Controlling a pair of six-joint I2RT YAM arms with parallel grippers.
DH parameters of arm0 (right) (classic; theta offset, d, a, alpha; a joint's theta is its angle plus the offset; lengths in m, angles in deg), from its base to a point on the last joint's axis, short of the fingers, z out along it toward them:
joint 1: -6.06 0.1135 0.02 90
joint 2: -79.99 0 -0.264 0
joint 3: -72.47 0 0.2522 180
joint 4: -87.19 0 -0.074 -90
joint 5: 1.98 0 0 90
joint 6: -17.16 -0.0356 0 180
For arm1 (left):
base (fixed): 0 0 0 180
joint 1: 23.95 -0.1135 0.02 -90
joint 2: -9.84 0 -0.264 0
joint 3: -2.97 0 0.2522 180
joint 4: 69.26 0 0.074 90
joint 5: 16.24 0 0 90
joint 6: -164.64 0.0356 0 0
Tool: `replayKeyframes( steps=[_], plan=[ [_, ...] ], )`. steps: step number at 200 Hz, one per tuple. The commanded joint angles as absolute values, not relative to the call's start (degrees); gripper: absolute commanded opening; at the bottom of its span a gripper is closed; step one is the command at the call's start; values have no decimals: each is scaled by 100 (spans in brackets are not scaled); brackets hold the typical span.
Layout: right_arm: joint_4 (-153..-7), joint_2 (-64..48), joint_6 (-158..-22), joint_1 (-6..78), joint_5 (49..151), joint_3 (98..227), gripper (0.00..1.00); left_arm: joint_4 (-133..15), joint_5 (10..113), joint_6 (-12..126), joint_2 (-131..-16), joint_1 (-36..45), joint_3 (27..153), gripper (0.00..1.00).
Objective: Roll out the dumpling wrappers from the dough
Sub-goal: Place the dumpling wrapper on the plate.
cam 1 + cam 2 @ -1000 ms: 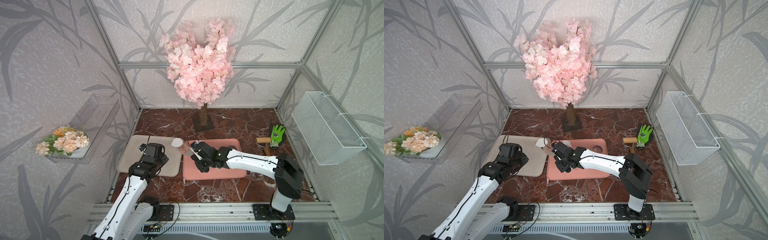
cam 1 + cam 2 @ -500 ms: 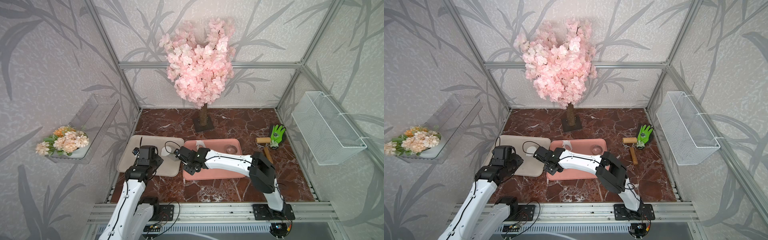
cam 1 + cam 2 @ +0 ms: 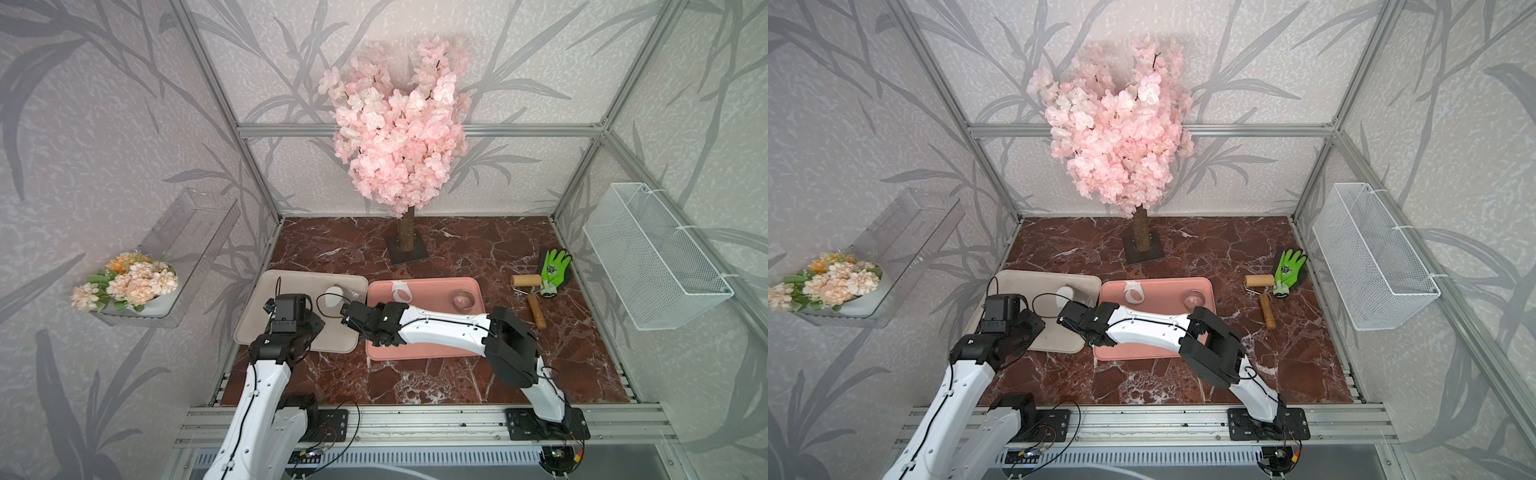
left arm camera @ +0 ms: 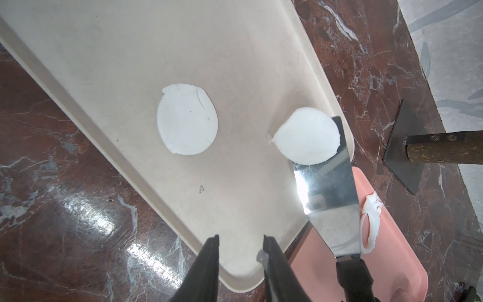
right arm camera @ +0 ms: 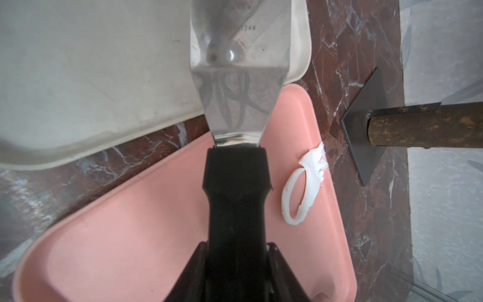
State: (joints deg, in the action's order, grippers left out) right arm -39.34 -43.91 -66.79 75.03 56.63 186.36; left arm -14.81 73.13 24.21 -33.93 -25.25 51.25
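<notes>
Clamping the spatula (image 4: 326, 198), the right fingers (image 5: 190, 274) hold it flat, presumably so its wrapper (image 4: 307, 136) reaches the beige tray (image 4: 235, 52) (another wrapper (image 4: 187, 119) already lies there); left fingers (image 4: 206, 266) gape, empty.

green glove (image 3: 555, 266) lies right of the blossom tree (image 3: 399, 124).

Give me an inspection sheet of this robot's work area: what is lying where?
Surface: red marble table with beige tray and pink tray.
Job's things: one wrapper flat on the beige tray; second wrapper partly on the spatula blade at that tray's edge.
Clutter: dough loop and ring cutter on the pink tray; wooden roller and green glove on the table.
End effectors: left end effector open, empty; right end effector shut on the spatula handle.
Cables: black cable loop by the left arm; wires at base rail.
Surroundings: blossom tree, wire basket, flowers on a clear shelf.
</notes>
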Motion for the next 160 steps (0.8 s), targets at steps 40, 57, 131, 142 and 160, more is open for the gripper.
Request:
replayKeyframes(
  steps=[40, 57, 131, 142, 160],
  plan=[
    [-4472, -4346, -6004, 7596, 4854, 18408, 0, -1529, 7226, 2534, -3419, -2586, 5059, 32],
    [-4641, -4275, -5862, 7597, 4774, 18310, 0, -1535, 7237, 2512, -3394, -2593, 5046, 34],
    [-5342, -4052, -5272, 7523, 4040, 17799, 0, -1596, 7183, 2502, -3428, -2600, 5012, 39],
    [-5299, -4037, -5267, 7503, 4078, 17791, 0, -1619, 7161, 2498, -3426, -2600, 4997, 39],
    [-5290, -4009, -5286, 7444, 3995, 17768, 0, -1632, 7140, 2495, -3433, -2611, 4995, 39]
  ],
)
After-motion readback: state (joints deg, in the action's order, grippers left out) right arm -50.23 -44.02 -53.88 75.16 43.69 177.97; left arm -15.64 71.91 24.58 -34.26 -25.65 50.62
